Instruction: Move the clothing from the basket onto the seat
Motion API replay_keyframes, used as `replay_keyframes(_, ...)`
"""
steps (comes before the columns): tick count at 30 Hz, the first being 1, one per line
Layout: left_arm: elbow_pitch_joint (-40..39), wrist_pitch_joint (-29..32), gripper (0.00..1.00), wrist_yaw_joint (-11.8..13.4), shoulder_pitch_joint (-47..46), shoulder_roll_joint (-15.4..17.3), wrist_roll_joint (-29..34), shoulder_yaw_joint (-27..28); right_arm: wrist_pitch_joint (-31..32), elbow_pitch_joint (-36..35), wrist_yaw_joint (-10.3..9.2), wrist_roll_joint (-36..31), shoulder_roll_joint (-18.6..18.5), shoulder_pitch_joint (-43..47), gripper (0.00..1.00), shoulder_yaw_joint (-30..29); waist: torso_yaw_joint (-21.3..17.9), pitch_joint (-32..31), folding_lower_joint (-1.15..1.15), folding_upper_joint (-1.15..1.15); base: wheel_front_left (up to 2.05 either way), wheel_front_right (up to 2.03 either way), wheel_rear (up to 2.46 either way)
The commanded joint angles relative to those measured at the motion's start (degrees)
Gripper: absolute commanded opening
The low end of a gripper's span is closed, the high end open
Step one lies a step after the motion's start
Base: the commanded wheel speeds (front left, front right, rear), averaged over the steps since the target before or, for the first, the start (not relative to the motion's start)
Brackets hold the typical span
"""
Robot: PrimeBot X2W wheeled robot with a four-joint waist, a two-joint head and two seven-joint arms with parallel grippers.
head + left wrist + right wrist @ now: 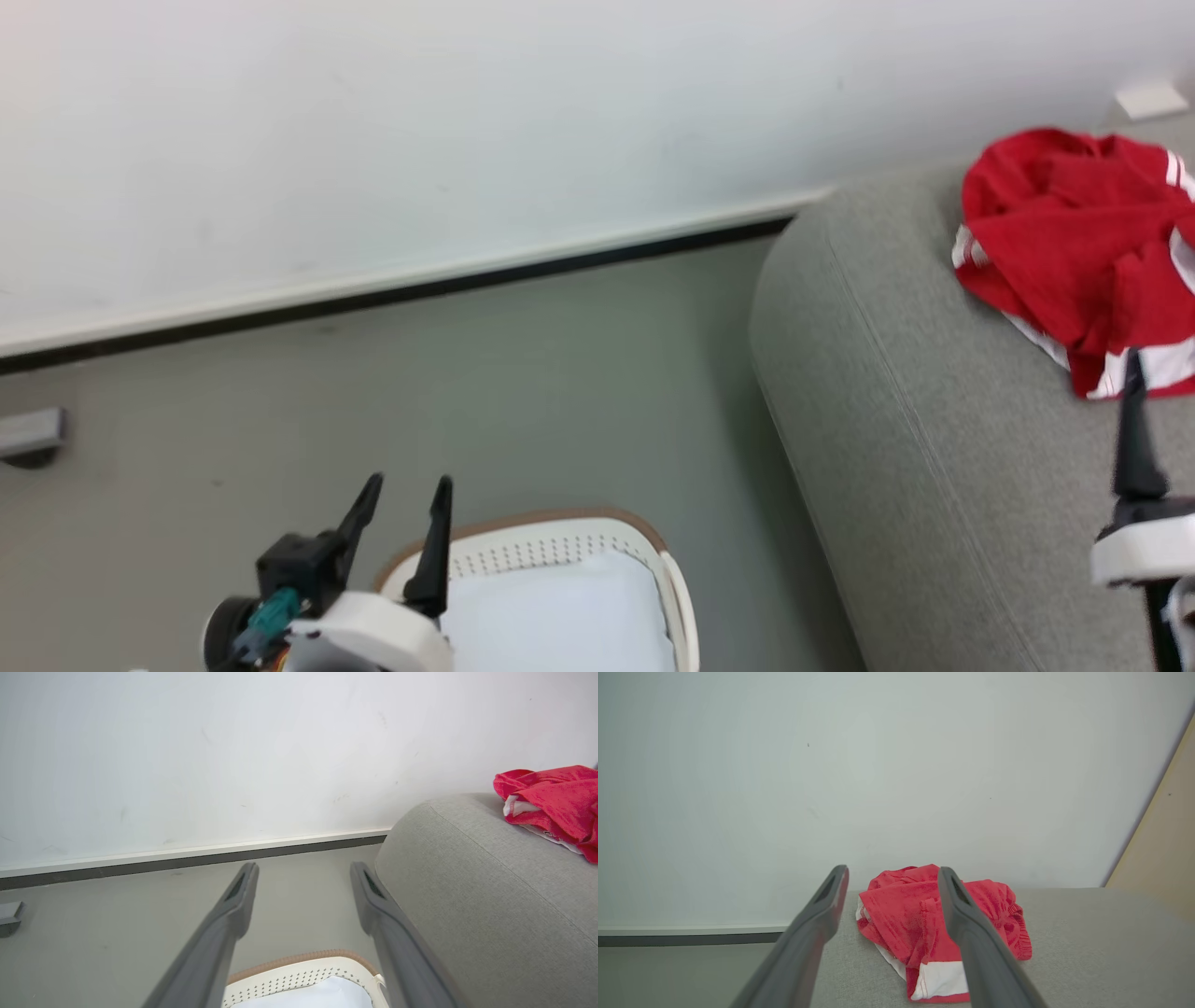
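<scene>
Right now the L gripper (pixel 408 487) has its jaws spread wide w/ nothing between them. R gripper (pixel 893 873) jaws are spread too and empty, tips just short of the clothing (pixel 901 914).

Clothing is a crumpled red heap w/ white stripes, lying on the seat (pixel 934 420) at far right, close to the wall (pixel 467 121). Basket (pixel 560 519) sits near, on the grey floor (pixel 560 373) just left of the seat, w/ a white liner (pixel 560 616) inside. A dark baseboard (pixel 420 291) runs along the wall's foot, and a grey block (pixel 28 434) sits at far left.

L arm is low by the basket's left rim, fingers pointing toward the wall. R arm is over the seat, on the near side of the clothing.

R wrist view adds a beige panel (pixel 1162 858) right of the wall. Head view adds a small white piece (pixel 1153 99) beyond the clothing. L wrist view gives the seat's rounded end and seam.
</scene>
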Motion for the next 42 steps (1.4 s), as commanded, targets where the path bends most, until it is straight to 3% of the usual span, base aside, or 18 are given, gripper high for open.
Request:
replay_keyframes(1,0.48,-0.84,1.00,0.47,1.78,0.00,-1.06,0.85,0.06,-0.78,-0.15,0.41,0.53,2.23,1.00,1.13,2.98,-4.25,0.03,0.00,0.00,0.00,0.00)
replay_keyframes(11,-0.53,-1.85,1.00,0.58,8.55,-1.21,0.67,5.79,0.04,-0.83,-0.15,-0.04,3.75,11.75,1.00,7.93,6.26,-8.84,0.03,0.00,0.00,0.00,0.00)
replay_keyframes(21,-4.43,-1.85,1.00,-2.04,15.07,-5.46,5.92,13.40,0.04,0.41,-0.15,2.94,4.79,17.69,1.00,11.73,6.38,-10.76,0.03,0.00,0.00,0.00,0.00)
replay_keyframes(31,-3.87,-1.86,1.00,-5.45,16.74,-8.47,9.86,19.10,0.04,1.55,-0.15,2.68,4.81,17.96,1.00,11.39,6.69,-11.02,0.03,0.00,0.00,0.00,0.00)
replay_keyframes(42,-2.36,-1.86,1.00,-7.59,16.33,-9.92,11.80,21.19,0.04,2.35,-0.15,2.18,4.81,16.81,1.00,11.23,7.11,-10.76,0.03,0.00,0.00,0.00,0.00)
